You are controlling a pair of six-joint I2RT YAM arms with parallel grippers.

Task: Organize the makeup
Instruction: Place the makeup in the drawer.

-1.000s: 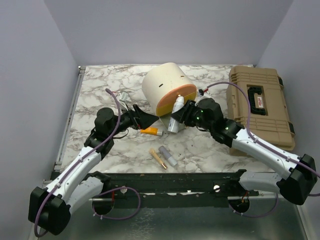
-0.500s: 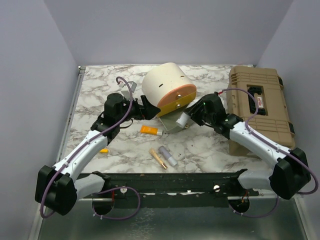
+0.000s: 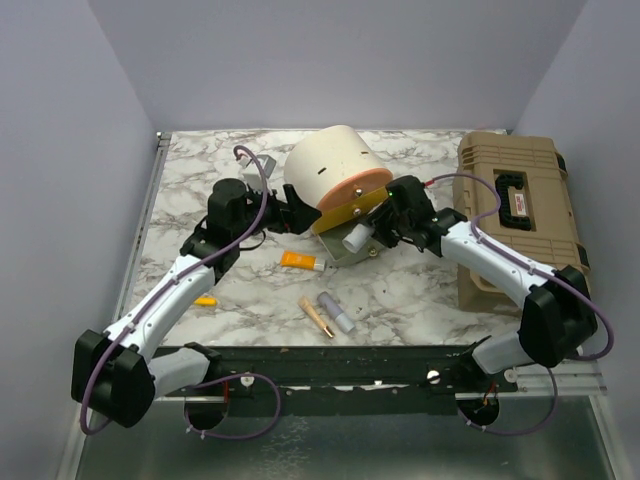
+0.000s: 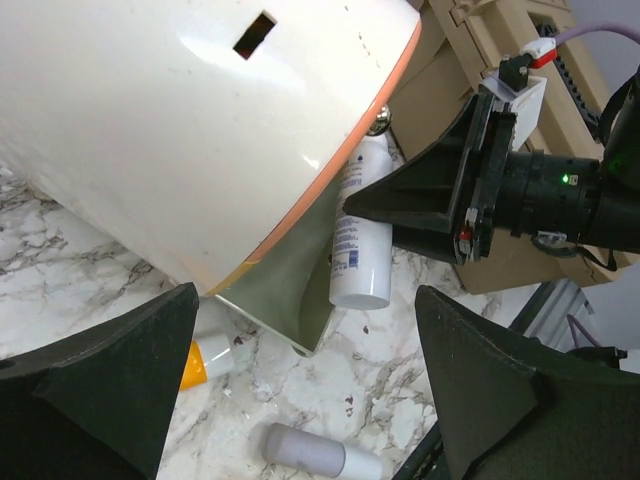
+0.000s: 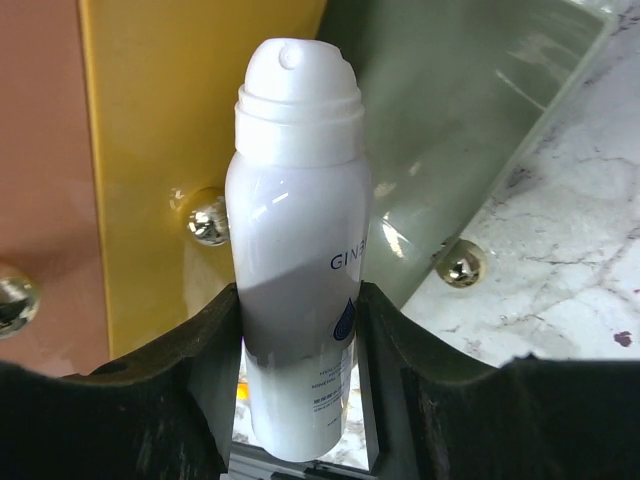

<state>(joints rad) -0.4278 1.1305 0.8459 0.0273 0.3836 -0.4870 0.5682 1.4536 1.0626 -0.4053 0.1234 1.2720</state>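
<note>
My right gripper (image 3: 372, 228) is shut on a whitish bottle (image 3: 357, 236), its capped end pointing at the cream-and-orange round case (image 3: 335, 178). In the right wrist view the bottle (image 5: 300, 230) sits between my fingers (image 5: 175, 390), cap against the case's gold rim. My left gripper (image 3: 292, 213) is open and empty beside the case's left side; in its wrist view its fingers (image 4: 110, 390) frame the bottle (image 4: 362, 235). An orange tube (image 3: 300, 262), a gold tube (image 3: 316, 317), a lilac tube (image 3: 336, 312) and a yellow pen (image 3: 205, 300) lie on the marble.
The case lies tilted with its bottom drawer pulled open. A big tan toolbox (image 3: 520, 210) stands at the right. Grey walls enclose the table on three sides.
My right gripper has moved down with the bottle and tipped it toward the case's opening. My left gripper has moved back to the case's left side.
</note>
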